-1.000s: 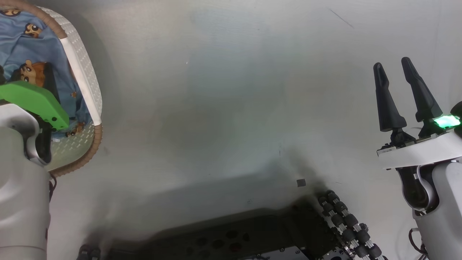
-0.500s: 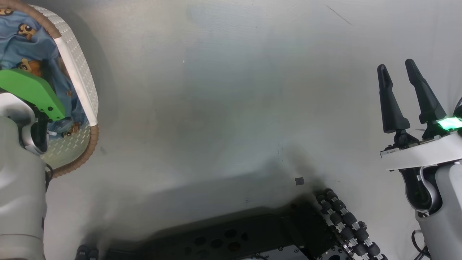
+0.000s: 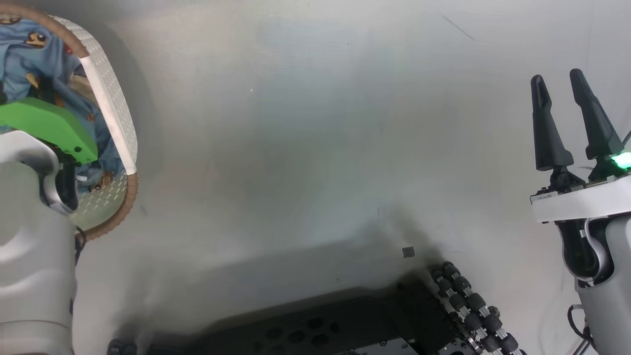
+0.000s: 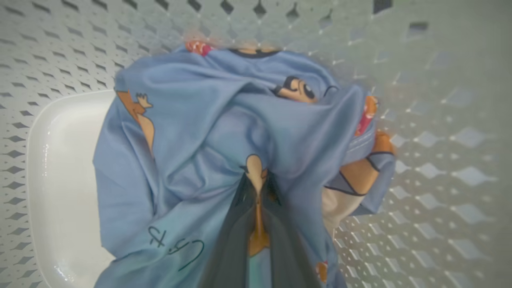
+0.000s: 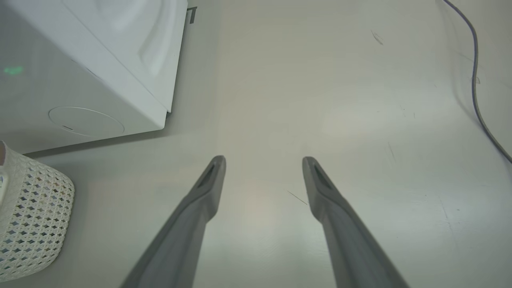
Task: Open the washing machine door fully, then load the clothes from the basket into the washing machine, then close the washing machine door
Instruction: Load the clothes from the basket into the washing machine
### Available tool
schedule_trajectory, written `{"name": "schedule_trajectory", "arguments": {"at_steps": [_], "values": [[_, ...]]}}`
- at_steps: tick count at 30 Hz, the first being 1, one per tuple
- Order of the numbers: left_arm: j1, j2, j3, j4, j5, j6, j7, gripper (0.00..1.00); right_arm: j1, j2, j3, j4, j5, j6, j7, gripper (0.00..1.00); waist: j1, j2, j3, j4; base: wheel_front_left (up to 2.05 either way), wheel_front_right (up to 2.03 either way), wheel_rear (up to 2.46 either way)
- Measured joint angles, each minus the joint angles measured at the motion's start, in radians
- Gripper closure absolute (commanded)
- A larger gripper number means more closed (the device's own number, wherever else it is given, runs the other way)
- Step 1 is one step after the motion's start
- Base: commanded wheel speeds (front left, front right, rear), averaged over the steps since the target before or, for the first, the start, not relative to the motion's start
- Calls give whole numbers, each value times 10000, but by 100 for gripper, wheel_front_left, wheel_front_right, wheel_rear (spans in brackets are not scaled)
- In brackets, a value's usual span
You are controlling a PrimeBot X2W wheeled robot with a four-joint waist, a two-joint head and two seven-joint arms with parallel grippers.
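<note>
The cream basket (image 3: 111,106) with a brown rim sits at the upper left in the head view. Inside it lie the light blue clothes (image 3: 29,59). My left arm hangs over them, its green cover partly hiding the fingers. In the left wrist view my left gripper (image 4: 256,180) is shut on a bunched fold of the clothes (image 4: 208,120), above the basket's perforated floor (image 4: 440,160). My right gripper (image 3: 556,76) stands open at the right over bare floor, holding nothing, as the right wrist view (image 5: 263,160) also shows. The washing machine's white lower body (image 5: 80,60) shows there. Its door is out of view.
The basket's outer wall (image 5: 32,216) stands near the washing machine's corner in the right wrist view. A dark cable (image 5: 476,80) runs along the floor at the far right. My dark wheeled base (image 3: 320,330) lies along the bottom of the head view.
The clothes lie much as before, but my left gripper, open before, has now shut on a fold of them. My right gripper has drifted slightly up and right, still open.
</note>
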State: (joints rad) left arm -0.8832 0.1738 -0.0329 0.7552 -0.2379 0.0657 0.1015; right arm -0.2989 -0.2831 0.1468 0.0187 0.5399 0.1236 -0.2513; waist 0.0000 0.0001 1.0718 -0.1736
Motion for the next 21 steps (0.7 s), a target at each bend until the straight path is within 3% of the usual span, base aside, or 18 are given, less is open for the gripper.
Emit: {"name": "schedule_trajectory", "arguments": {"at_steps": [13,21], "values": [[1002,-337,173,391,-230,-31,-1806,100,-236,4,-130,104,-25,0,0,0,0,0,-1004,230,0,0,0],[1485,-608,188,491,-336,-282,-2819,100,-249,0,-169,238,-50,0,0,0,0,0,-1771,384,0,0,0]]}}
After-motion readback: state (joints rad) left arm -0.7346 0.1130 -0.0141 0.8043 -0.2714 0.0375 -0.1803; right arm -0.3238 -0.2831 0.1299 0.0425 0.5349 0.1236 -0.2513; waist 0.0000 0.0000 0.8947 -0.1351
